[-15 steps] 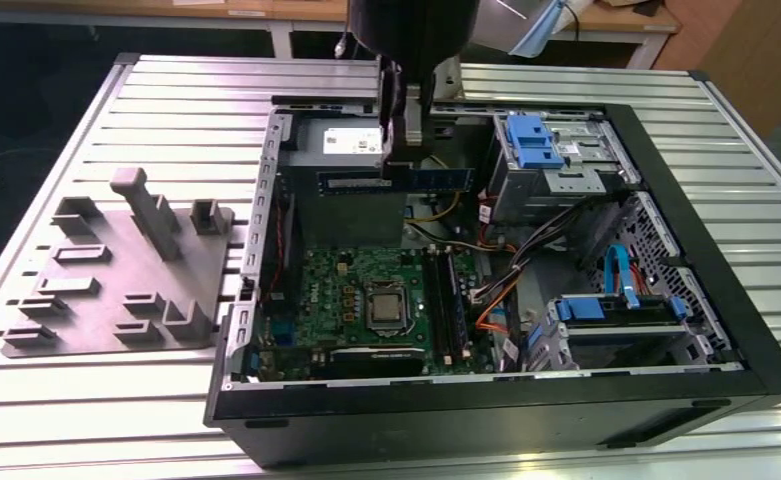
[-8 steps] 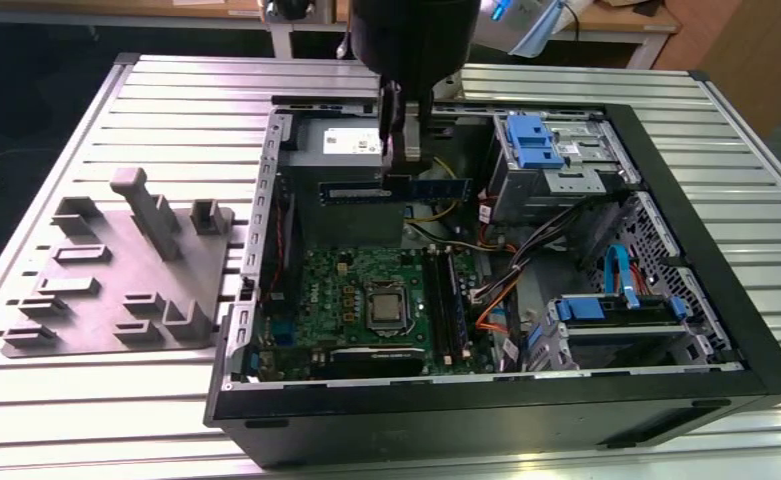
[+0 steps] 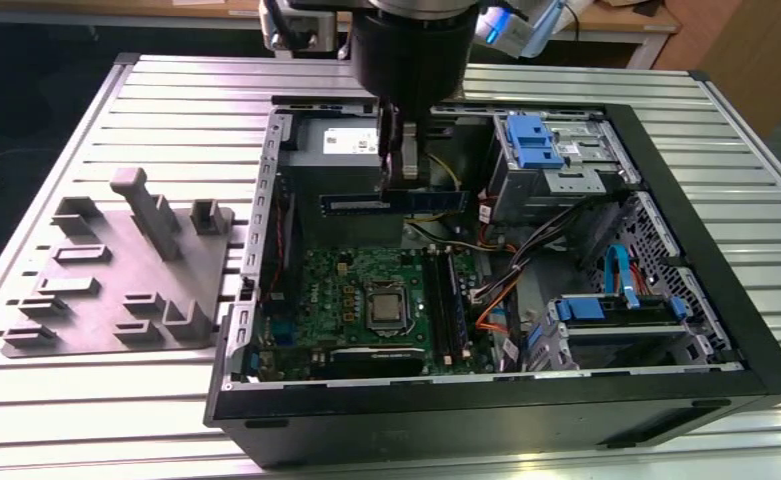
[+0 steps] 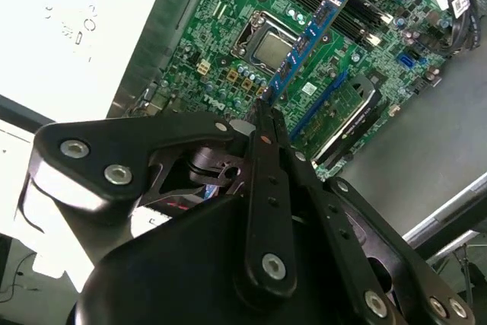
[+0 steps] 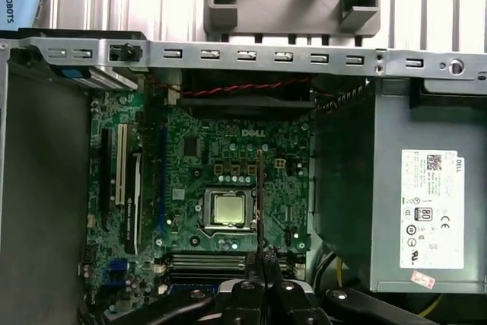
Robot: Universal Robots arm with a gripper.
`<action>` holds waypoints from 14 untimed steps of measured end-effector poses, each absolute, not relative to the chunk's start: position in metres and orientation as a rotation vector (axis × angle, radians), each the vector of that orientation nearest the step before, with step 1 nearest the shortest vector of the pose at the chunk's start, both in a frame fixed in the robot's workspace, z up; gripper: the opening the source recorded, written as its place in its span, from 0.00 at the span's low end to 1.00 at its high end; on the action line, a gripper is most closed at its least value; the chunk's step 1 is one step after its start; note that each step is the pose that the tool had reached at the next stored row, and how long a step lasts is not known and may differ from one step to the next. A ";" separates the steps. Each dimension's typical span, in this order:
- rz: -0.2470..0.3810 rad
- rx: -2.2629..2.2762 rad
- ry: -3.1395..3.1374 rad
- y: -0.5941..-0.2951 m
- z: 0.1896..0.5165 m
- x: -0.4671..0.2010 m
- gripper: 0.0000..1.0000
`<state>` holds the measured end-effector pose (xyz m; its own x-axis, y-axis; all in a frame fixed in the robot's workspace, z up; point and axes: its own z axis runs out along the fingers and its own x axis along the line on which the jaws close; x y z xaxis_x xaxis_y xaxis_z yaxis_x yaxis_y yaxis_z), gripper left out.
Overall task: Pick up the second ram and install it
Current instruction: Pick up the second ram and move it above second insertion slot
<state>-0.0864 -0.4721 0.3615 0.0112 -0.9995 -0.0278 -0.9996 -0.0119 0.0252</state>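
Gripper (image 3: 401,190) hangs inside the open case (image 3: 497,400), jaws pinching the ram (image 3: 393,203) at about mid-length. The ram is off the board, in the air above the motherboard (image 3: 350,290), beyond the CPU (image 3: 387,305) toward the power supply (image 3: 343,145) in the exterior view. It is level there, long side running across, and not in a slot.

In the second wrist view the ram (image 4: 304,39) sticks out from the gripper (image 4: 262,108) as a blue strip with a row of black chips, crossing just beside the CPU (image 4: 270,51).

In the first wrist view the ram (image 5: 259,195) is edge-on, a thin line past the CPU (image 5: 228,209) on its power-supply side, with the gripper (image 5: 262,256) at one end.

The black slots (image 3: 444,300) lie just beside the CPU, at the exterior view's right of it. I can't tell whether any is filled.

Writing:
- A white label (image 5: 432,207) on the power supply (image 5: 380,150) carries dense print, marks and a barcode.
- The motherboard (image 5: 198,173) has white lettering near the CPU.
- A small white sticker sits on the ram.

A grey fixture (image 3: 123,270) sits on the table (image 3: 97,400) outside the case, well apart from the CPU at the exterior view's left.
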 end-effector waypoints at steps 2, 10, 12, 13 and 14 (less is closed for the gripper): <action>0.059 -2.233 2.207 -0.472 0.358 -0.086 0.11; 0.059 -2.233 2.207 -0.472 0.344 -0.086 0.11; 0.059 -2.233 2.207 -0.472 0.340 -0.086 0.11; 0.059 -2.233 2.207 -0.472 0.338 -0.086 0.11; 0.059 -2.233 2.207 -0.472 0.337 -0.086 0.11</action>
<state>-0.0862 -0.4722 0.3366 0.0112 -0.9995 -0.0279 -0.9996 -0.0119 0.0252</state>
